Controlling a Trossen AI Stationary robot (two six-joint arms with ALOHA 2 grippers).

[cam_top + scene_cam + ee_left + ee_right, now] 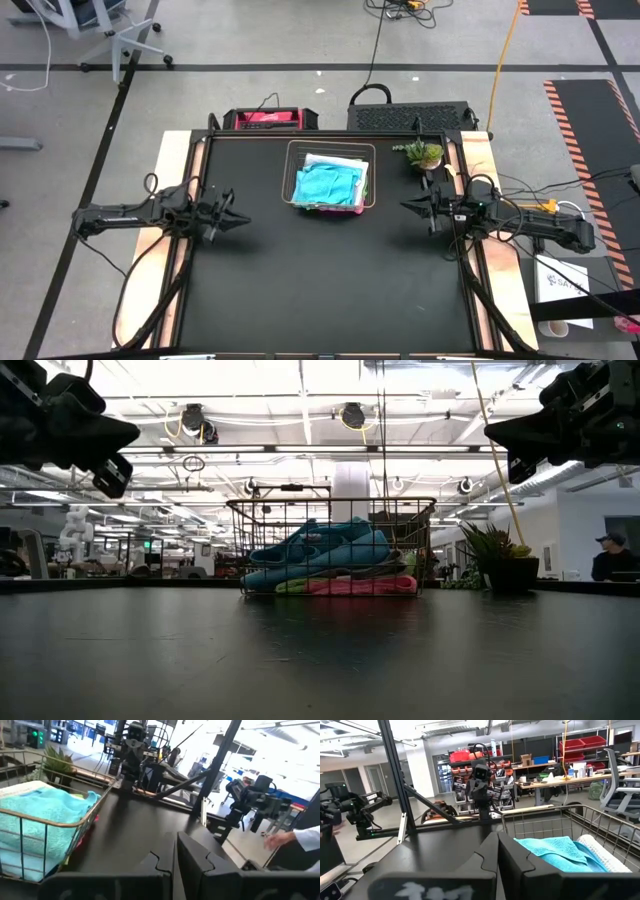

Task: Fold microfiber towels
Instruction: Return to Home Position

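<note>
Several folded towels [328, 186] stacked in wire basket [330, 145]

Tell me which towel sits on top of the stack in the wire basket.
The turquoise blue towel: it crowns the pile in the wire basket, with the pink towel and the lime green towel at the bottom.

Two claws [243, 222] [404, 207], one basket [290, 180], one plant [424, 154]

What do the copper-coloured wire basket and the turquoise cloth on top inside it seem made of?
Copper-coloured wire basket: probably metal, thin rigid rods with a shiny coppery finish. Turquoise cloth: soft matte fabric, likely microfiber or terry; fuzzy nap, rounded sagging folds.
</note>
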